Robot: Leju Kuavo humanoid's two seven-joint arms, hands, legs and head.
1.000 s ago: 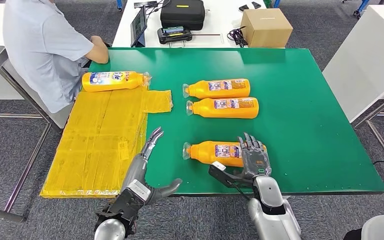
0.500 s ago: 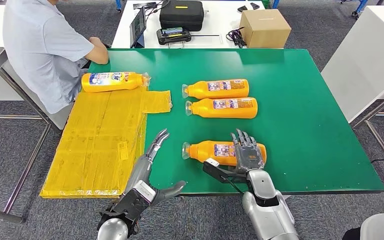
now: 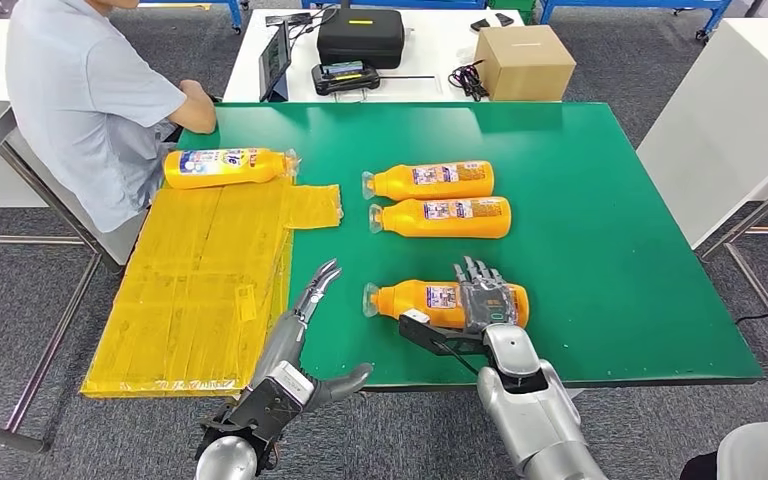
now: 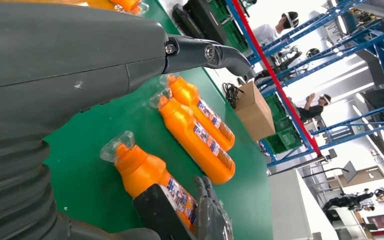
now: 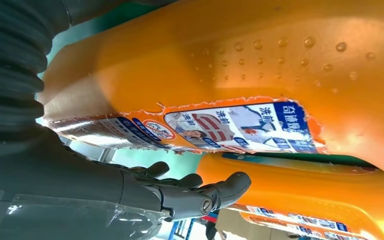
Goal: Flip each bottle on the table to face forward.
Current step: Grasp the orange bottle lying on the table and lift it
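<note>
A green matte counter (image 3: 600, 250) carries four glossy orange plastic bottles lying on their sides, each with a clear cap at one end and a blue-and-white paper label. The nearest orange bottle (image 3: 430, 301) lies close to the counter's front edge, about midway along it. The right hand (image 3: 484, 300) lies flat over this bottle's base end, dark fingers (image 3: 472, 272) stretched across the top towards the far edge and the thumb low against the near side; whether it truly grips or merely rests there is hard to tell. In the right wrist view the bottle's surface is smooth with a patch of raised dots, and the label's edge looks ragged.

Two more orange bottles, a farther one (image 3: 430, 180) and a nearer one (image 3: 442, 217), lie parallel and just beside each other near the counter's middle. A fourth orange bottle (image 3: 225, 167) lies towards the far left corner, at the far edge of a wrinkled yellow plastic sheet (image 3: 200, 290) that covers the counter's left side.

The left hand (image 3: 295, 345) hovers at the front edge beside the sheet, holding nothing, fingers spread wide.

A person in a pale grey shirt (image 3: 80, 95) sits at the far left corner.
</note>
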